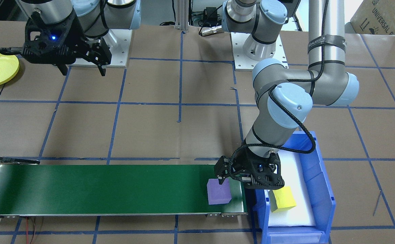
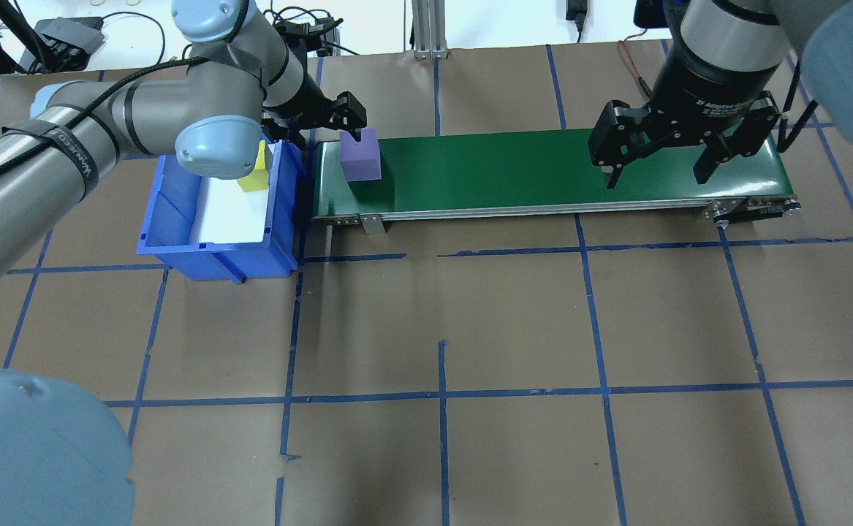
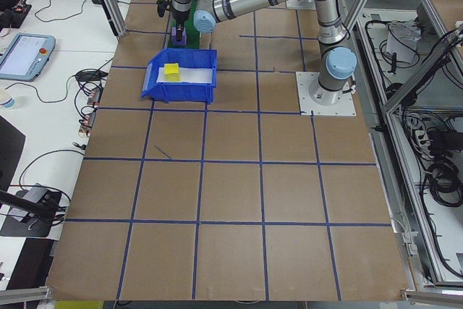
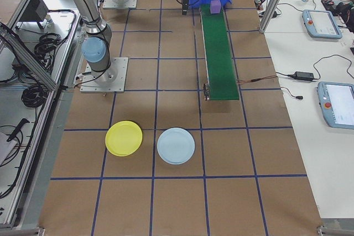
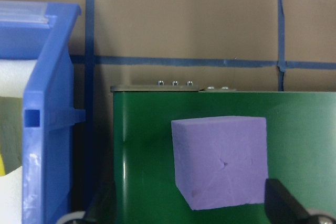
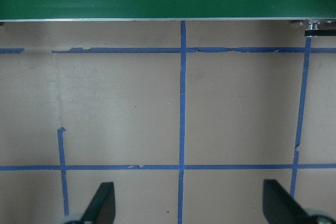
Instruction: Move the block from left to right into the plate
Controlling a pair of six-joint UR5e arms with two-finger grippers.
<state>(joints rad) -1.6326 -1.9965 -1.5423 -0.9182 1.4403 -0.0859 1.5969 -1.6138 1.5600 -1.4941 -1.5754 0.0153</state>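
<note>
1. So far, stage one only: the purple block (image 1: 219, 191) sits on the green conveyor belt (image 1: 116, 189) at the end beside the blue bin (image 1: 322, 189), resting on the belt.
2. Left gripper (image 5: 194, 211) — released, fingers spread to either side of the purple block with belt showing between only the left finger and the block; the left wrist view shows it best. Whether any finger touches the block I cannot tell from the other views.
3. Right gripper (image 2: 656, 172) — released and empty, hanging near the far end of the belt, well apart from the block.
4. Remaining, by my reading: the block must travel the length of the belt, be picked up by the right gripper and be set in a plate. None of that is done.
5. Plates: a yellow plate (image 4: 124, 137) and a light blue plate (image 4: 176, 145) lie side by side on the table beyond the belt's far end. Only the right-side view shows both whole; the front-facing view catches the yellow one at its edge.
6. Yellow block (image 1: 284, 199) — lying in the blue bin on its white liner, partly hidden under the left wrist in the front-facing view, clearer from the left-side view.
7. Right wrist view shows only brown table, blue tape lines and the belt's edge — no block, no plate.
</note>
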